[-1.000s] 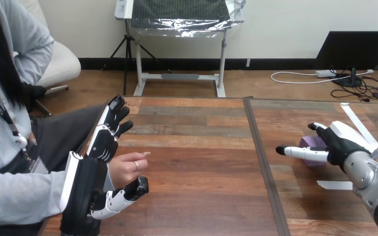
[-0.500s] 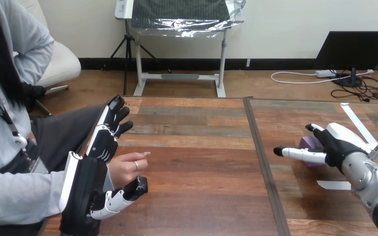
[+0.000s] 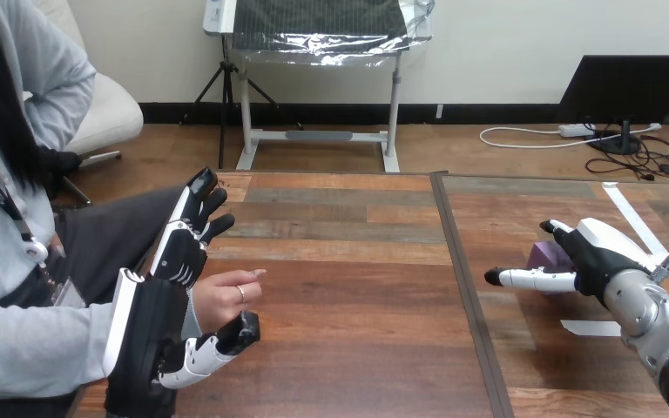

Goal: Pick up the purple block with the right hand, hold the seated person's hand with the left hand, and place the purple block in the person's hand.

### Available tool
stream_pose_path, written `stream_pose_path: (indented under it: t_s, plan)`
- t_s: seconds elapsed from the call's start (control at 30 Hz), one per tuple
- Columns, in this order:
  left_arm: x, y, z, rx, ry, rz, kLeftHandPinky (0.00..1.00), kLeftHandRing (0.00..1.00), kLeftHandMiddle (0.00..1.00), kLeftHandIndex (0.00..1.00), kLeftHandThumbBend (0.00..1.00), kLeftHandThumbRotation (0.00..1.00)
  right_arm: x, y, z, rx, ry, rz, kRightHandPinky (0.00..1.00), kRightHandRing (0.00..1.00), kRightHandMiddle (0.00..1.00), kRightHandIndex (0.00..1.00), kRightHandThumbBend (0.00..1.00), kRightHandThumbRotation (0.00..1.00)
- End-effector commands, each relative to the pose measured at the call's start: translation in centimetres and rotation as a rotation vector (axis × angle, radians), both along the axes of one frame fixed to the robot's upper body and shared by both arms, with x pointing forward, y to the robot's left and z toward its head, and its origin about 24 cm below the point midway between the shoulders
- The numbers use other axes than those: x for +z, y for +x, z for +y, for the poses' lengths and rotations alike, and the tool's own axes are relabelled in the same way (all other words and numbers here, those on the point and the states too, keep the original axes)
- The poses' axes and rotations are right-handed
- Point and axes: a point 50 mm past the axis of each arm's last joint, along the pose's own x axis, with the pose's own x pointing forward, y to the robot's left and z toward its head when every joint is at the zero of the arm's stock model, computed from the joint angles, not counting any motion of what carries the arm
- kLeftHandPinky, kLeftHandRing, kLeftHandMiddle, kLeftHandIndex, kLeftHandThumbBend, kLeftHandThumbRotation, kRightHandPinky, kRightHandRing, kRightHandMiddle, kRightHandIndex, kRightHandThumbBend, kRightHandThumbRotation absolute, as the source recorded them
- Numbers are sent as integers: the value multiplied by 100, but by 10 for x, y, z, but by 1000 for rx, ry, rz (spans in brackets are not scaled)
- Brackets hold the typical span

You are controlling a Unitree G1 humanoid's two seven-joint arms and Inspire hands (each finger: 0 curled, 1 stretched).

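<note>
**Left side, nearest.** The robot's black-and-white left hand [image 3: 179,254] stood upright over the brown wooden desk [image 3: 348,287]. It was released, with the fingers straight and the thumb reaching out low. The person's hand [image 3: 226,296] lay between that thumb and those fingers. Nothing was curled round it, and contact could not be confirmed.

**Right side, farther.** The black-and-white right hand [image 3: 596,254] was also released, with the thumb stretched low and the fingers above. The small purple block [image 3: 543,255] sat on the desk between thumb and fingers, just ahead of the palm and partly hidden by them. Whether they touched it could not be told.

**Assessment.** The step in hand was judged to be the grasp.
- The block should be seated close to the palm.
- Thumb and fingers should close on opposite flat faces before any lift.
- A corner pinch would likely twist the block loose.

**Receptacles.** The only receiving place was the person's hand, and it held nothing.
</note>
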Motion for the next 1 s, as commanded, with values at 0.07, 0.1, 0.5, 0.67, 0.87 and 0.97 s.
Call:
stream_pose_path:
  t_s: [0.07,0.1,0.5,0.67,0.87,0.97]
  plan:
    - [16,10,-6,-24,-6,-103,86,94,96,95,100,72,13,12,9,-23,47,-70,76,84,87,95,94,39]
    - [16,10,-6,-24,-6,-104,86,94,96,95,100,71,13,12,9,-27,49,-70,69,78,82,94,94,35]
    - [16,10,-6,-27,-2,-103,87,94,97,95,100,71,14,13,9,-53,24,-92,54,66,73,82,93,4]
    - [16,10,-5,-25,-6,-105,87,94,97,95,100,71,14,13,9,-59,27,-109,55,66,71,75,93,1]
    - [16,11,-5,-27,-10,-105,87,94,97,95,100,70,13,12,7,-68,12,-108,58,65,68,70,91,0]
    - [17,11,-5,-29,-10,-106,87,94,97,95,100,69,13,12,8,-74,26,-117,58,63,67,68,90,0]
